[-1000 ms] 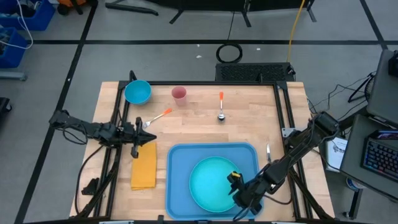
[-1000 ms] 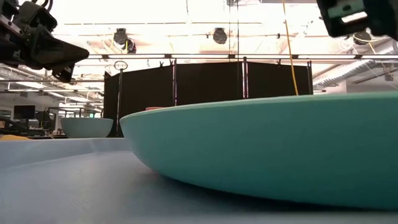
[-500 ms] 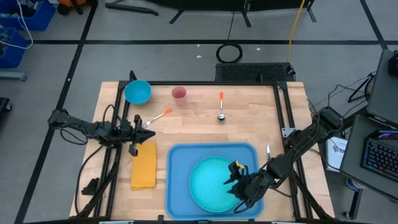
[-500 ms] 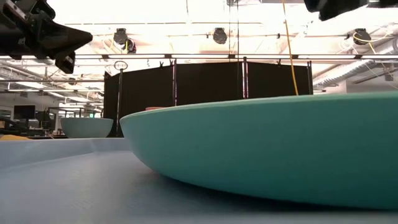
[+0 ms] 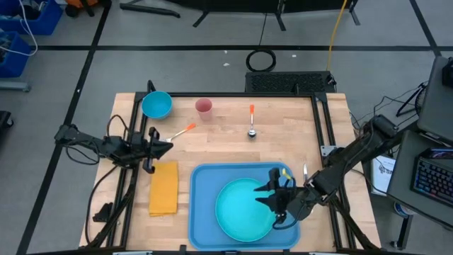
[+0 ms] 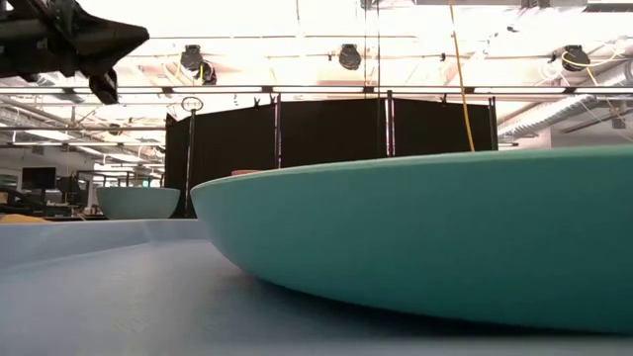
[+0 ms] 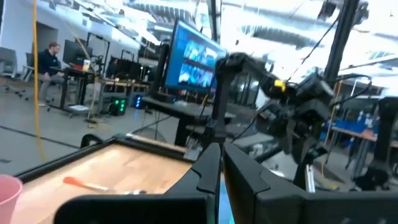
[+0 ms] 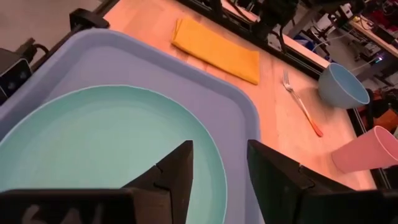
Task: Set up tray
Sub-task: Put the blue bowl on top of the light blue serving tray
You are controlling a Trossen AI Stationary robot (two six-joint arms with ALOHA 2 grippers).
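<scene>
The large blue tray (image 5: pixel 205 177) lies flat on the near middle of the wooden table, and a round teal plate (image 5: pixel 239 209) lies flat in it. My right gripper (image 5: pixel 263 195) hovers open over the plate's right part. Its fingers slant down toward the table's left, with nothing between them (image 8: pixel 219 149). My left gripper (image 5: pixel 168 145) is shut and empty. It hangs in the air at the table's left side, above the fork's tines, and points about level toward the right (image 6: pixel 129 40).
A folded yellow napkin (image 5: pixel 164 188) lies left of the tray. At the far side are a fork with an orange handle (image 5: pixel 180 132), a blue bowl (image 5: pixel 156 105), a pink cup (image 5: pixel 204 107) and a spoon (image 5: pixel 251 122). A knife (image 5: pixel 305 172) lies right of the tray.
My right gripper has risen off the plate's near right rim and gone toward the far edge, tipping from pointing down to a shallower slant. The plate stays flat in the tray. My left gripper has tipped its fingers up to about level and risen a little.
</scene>
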